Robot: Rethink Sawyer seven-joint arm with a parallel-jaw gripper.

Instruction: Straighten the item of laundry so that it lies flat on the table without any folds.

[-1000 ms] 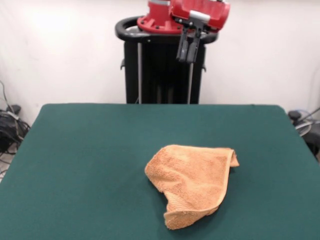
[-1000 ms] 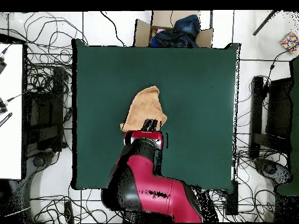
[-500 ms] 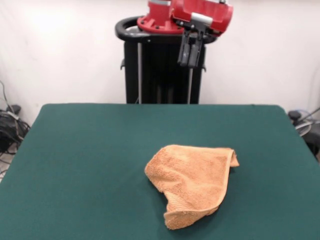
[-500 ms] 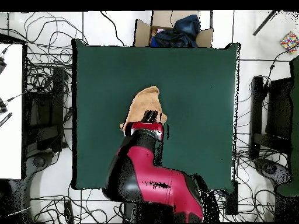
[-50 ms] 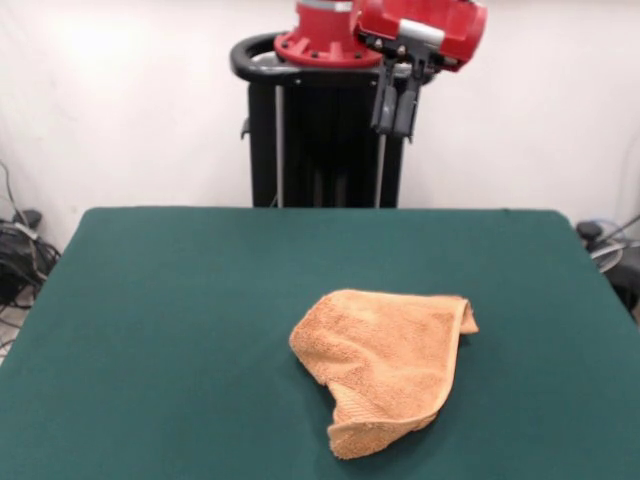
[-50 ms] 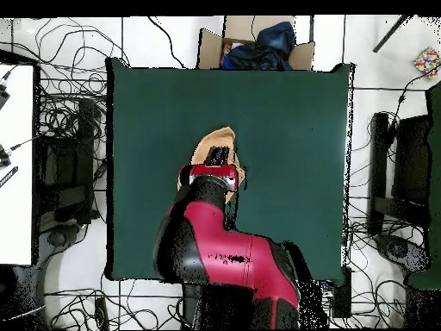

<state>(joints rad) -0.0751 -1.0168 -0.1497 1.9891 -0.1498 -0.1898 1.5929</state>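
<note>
The item of laundry (image 5: 385,360), a small light-orange terry towel, lies crumpled on the dark green table (image 5: 180,330), right of centre and toward the front edge. Its lower part is folded over into a bunched tip, and the hem curls along the right side. My gripper (image 5: 395,112) hangs high above the table, well clear of the towel, shut with nothing in it. From overhead, the red arm covers most of the towel (image 6: 208,143). There the gripper (image 6: 219,157) sits over the cloth, near the middle of the table (image 6: 284,129).
The black pedestal (image 5: 320,150) stands behind the table's far edge. Cables (image 5: 20,250) lie on the floor at the left. Overhead, a cardboard box (image 6: 258,43) holding a blue item sits beyond the table's top edge, with cables all around.
The arm has swung: in the front view the gripper has moved right. Overhead it has moved further over the towel. The towel has not moved.
</note>
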